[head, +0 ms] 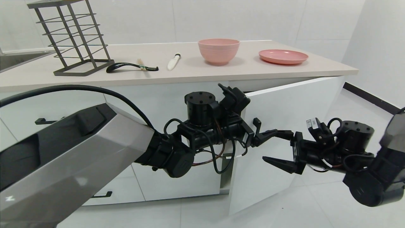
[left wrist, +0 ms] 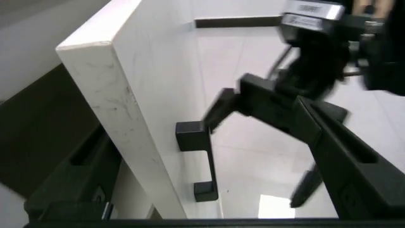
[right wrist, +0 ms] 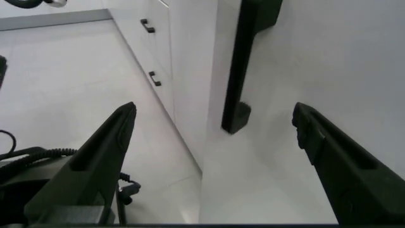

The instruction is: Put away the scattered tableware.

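Note:
On the counter lie a pink bowl (head: 218, 50), a pink plate (head: 283, 56), a black spoon (head: 126, 66), chopsticks (head: 141, 65) and a white-handled utensil (head: 174, 61). Both grippers hang below the counter at a half-open white cabinet door (head: 284, 107). My left gripper (head: 246, 133) (left wrist: 202, 145) is open, with the door's free edge (left wrist: 114, 95) between its fingers. My right gripper (head: 262, 150) (right wrist: 212, 120) is open in front of the door. Its fingers stand on either side of the black door handle (right wrist: 237, 76) (left wrist: 199, 161) without touching it.
A dark wire dish rack (head: 74, 38) stands at the counter's left, beside a sink (head: 19, 58). Drawers with black handles (head: 47, 120) sit left of the open cabinet. White floor lies below and to the right.

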{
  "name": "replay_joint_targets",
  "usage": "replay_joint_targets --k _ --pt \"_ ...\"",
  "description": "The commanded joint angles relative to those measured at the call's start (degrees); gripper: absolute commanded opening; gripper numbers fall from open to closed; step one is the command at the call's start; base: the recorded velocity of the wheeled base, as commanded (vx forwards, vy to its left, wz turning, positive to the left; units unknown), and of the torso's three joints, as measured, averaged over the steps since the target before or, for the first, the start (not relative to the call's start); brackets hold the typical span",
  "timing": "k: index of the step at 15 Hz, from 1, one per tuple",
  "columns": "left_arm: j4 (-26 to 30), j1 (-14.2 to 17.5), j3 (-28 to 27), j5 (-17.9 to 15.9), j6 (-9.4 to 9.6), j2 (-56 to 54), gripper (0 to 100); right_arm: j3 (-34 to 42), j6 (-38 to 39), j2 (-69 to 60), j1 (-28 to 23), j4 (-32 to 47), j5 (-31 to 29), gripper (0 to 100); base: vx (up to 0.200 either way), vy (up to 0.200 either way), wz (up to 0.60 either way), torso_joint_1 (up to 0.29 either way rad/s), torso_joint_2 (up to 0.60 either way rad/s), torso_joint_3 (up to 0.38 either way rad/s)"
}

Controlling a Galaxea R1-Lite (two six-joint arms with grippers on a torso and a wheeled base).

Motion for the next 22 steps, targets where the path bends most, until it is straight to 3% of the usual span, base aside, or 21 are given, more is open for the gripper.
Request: replay_joint_targets --k 1,3,5,8,11,17,22 --pt "0.04 -0.29 0.08 1.46 0.02 -0.53 100 12.52 -0.63 -13.20 0.41 -0.01 -5.84 100 0.000 0.000 0.00 0.000 0.00 0.000" --pt "0.04 -0.91 0.34 5.85 -0.07 -0.71 100 20.87 -0.37 -23.39 0.32 0.34 -9.54 100 0.000 0.000 0.00 0.000 0.00 0.000" --pt "-0.05 -1.79 0.34 5.94 -0.16 -0.62 100 26.76 -0.10 -33.41 -0.21 0.87 -11.64 100 0.000 0.000 0.00 0.000 0.00 0.000" --pt "-0.05 -3.63 0.43 5.85 -0.16 -0.62 100 26.76 -0.54 -47.04 -3.02 7.55 -11.91 100 0.000 0.000 0.00 0.000 0.00 0.000" --pt "-1.45 -5.57 3.68 5.77 -0.07 -0.71 100 26.58 -0.19 -55.65 -6.62 8.42 -11.91 100 0.000 0.000 0.00 0.000 0.00 0.000" --pt "-3.12 -10.23 4.91 5.50 -0.16 -0.53 100 22.36 -0.10 -58.64 -11.10 5.17 -11.82 100 0.000 0.000 0.00 0.000 0.00 0.000" --pt "-7.34 -13.92 4.74 5.06 -0.60 -0.27 100 19.11 -0.19 -60.92 -11.90 4.91 -11.82 100 0.000 0.000 0.00 0.000 0.00 0.000"
